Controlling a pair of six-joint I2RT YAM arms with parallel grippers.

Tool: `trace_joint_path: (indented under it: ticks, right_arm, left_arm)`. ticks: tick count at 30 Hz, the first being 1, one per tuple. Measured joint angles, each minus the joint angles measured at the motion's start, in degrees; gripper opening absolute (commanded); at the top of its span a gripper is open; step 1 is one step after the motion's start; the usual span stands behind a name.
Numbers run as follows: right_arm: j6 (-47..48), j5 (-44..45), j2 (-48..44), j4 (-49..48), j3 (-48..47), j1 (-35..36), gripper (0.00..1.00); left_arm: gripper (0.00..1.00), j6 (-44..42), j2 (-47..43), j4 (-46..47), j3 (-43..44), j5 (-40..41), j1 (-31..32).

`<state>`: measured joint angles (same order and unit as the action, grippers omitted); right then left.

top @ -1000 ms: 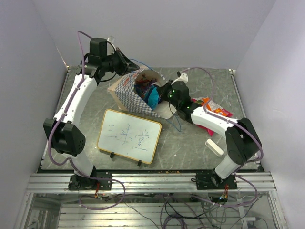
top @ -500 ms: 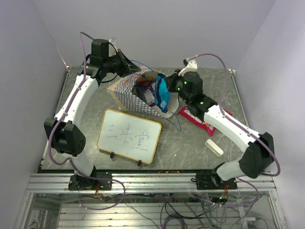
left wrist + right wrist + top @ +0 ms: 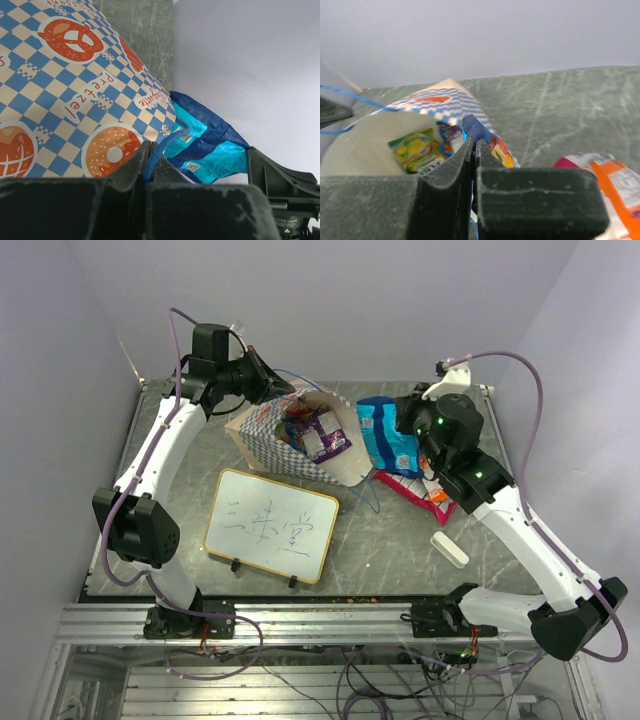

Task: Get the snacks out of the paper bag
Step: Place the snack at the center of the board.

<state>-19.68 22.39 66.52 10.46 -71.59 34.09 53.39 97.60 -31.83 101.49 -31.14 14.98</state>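
Blue-teal packet (image 3: 384, 436) hangs pinched in the right gripper (image 3: 474, 145) just beside the mouth of the paper bag (image 3: 262, 438), tipped over near the tabletop's far edge; the left gripper (image 3: 150, 152) is clamped on its blue cord handle (image 3: 161, 148). Other snacks (image 3: 322, 437) sit inside; a red-white-orange packet (image 3: 432, 492) lies toward the right edge.

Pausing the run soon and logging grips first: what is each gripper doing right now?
Left gripper: closed, pinching the blue cord handle of the paper bag.
Right gripper: closed, holding the blue-teal packet.
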Motion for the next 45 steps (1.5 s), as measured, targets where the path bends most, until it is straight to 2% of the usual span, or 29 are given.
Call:
trace_joint_path:
  ticks: [5, 14, 22, 26, 31, 36, 45]
  right_arm:
    - [-2.05, 1.77, -0.39, 3.89, 0.00, -5.27, 0.00]
    - [-10.16, -6.62, 3.82, 4.79, 0.42, -18.69, 0.00]
    - [-15.23, -15.30, 3.56, 2.45, 10.23, -30.47, 0.00]
    - [-15.26, -16.00, 3.74, 4.61, 11.98, -36.11, 0.00]
    - [-13.94, -16.02, 4.07, 2.86, 15.58, -40.98, 0.00]
    - [-13.27, -16.04, 8.98, -0.52, 19.47, -45.79, 0.00]
    - [-13.29, -16.83, 20.06, -8.09, 20.28, -50.84, 0.00]
  left_arm:
    - [0.07, -0.02, 0.00, -0.55, 0.00, 0.02, 0.00]
    - [0.07, -0.02, -0.04, -0.59, -0.26, 0.02, 0.00]
    - [0.07, -0.04, -0.87, -0.61, -1.18, 0.02, 0.00]
    - [0.07, -0.02, -1.11, -0.57, -1.22, 0.00, 0.00]
    - [0.07, -0.04, -1.11, -0.59, -1.22, 0.00, 0.00]
    - [0.07, -0.04, -1.11, -0.59, -1.22, 0.00, 0.00]
    - [0.07, -0.07, -1.11, -0.61, -1.22, 0.00, 0.00]
